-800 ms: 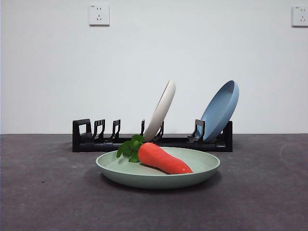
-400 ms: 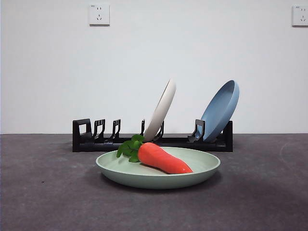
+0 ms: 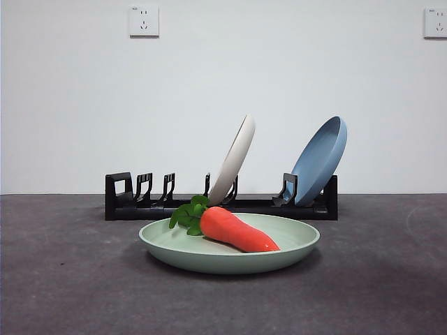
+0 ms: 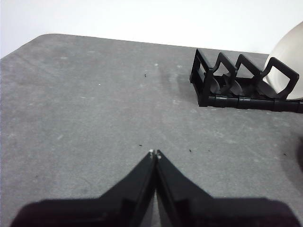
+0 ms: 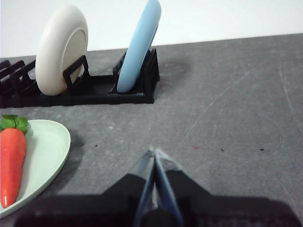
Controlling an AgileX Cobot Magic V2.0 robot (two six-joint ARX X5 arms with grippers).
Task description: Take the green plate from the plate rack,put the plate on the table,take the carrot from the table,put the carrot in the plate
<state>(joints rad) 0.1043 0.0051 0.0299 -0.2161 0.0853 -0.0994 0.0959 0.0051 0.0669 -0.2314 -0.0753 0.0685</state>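
The green plate (image 3: 293,242) lies flat on the dark grey table (image 3: 63,279), in front of the black plate rack (image 3: 133,199). On the plate rests the carrot (image 3: 237,230), its leaves toward the rack. The right wrist view shows the plate's edge (image 5: 49,151) and the carrot (image 5: 12,161) off to one side of my right gripper (image 5: 154,151), which is shut and holds nothing. My left gripper (image 4: 154,152) is shut too, over bare table near the rack's looped end (image 4: 208,85). Neither arm appears in the front view.
A cream-white plate (image 3: 234,159) and a blue plate (image 3: 321,159) lean in the rack's slots. Both also show in the right wrist view, the cream-white plate (image 5: 61,47) beside the blue plate (image 5: 139,45). A white wall rises behind the table.
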